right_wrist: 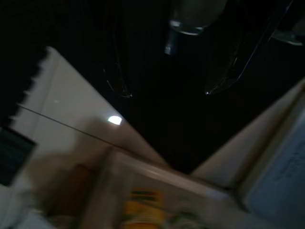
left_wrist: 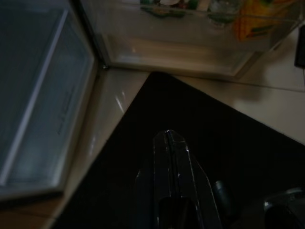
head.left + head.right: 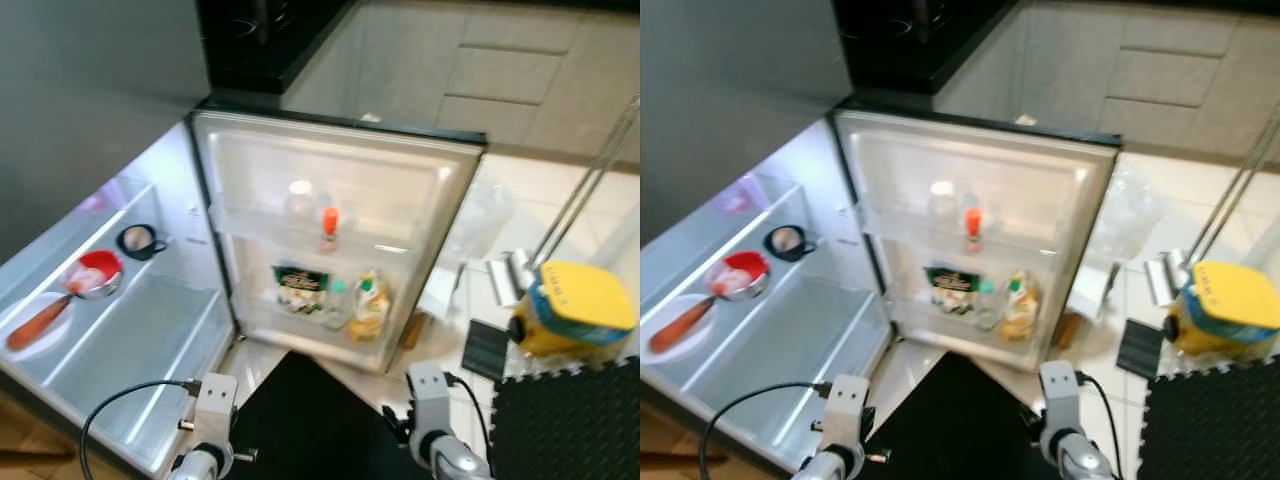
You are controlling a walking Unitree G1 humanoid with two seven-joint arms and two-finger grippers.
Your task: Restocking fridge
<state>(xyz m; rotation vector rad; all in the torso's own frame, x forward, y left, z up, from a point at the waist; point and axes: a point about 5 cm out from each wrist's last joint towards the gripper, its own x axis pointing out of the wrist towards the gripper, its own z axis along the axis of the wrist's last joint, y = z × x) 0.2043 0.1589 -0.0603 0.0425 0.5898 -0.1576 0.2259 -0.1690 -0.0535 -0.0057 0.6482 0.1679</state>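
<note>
The fridge stands open, its door (image 3: 340, 170) swung towards me. The door racks hold a white-capped bottle (image 3: 299, 200), an orange-capped bottle (image 3: 330, 228), a green packet (image 3: 298, 288), a small clear bottle (image 3: 336, 303) and a yellow pack (image 3: 369, 307). On the inner shelves (image 3: 150, 330) at the left are a dark mug (image 3: 138, 240), a red bowl (image 3: 95, 272) and an orange stick-shaped item on a white plate (image 3: 38, 323). My left gripper (image 2: 167, 136) hangs shut over the black mat (image 2: 200, 143). My right gripper (image 1: 164, 93) is open and holds nothing, low beside the door's bottom rack.
A yellow and blue bin (image 3: 575, 305) sits on the tiled floor at the right, beside a metal stand (image 3: 590, 190). A dark flat item (image 3: 486, 348) lies near it. A black foam mat (image 3: 565, 420) covers the right front corner. Cabinets (image 3: 500, 70) run behind.
</note>
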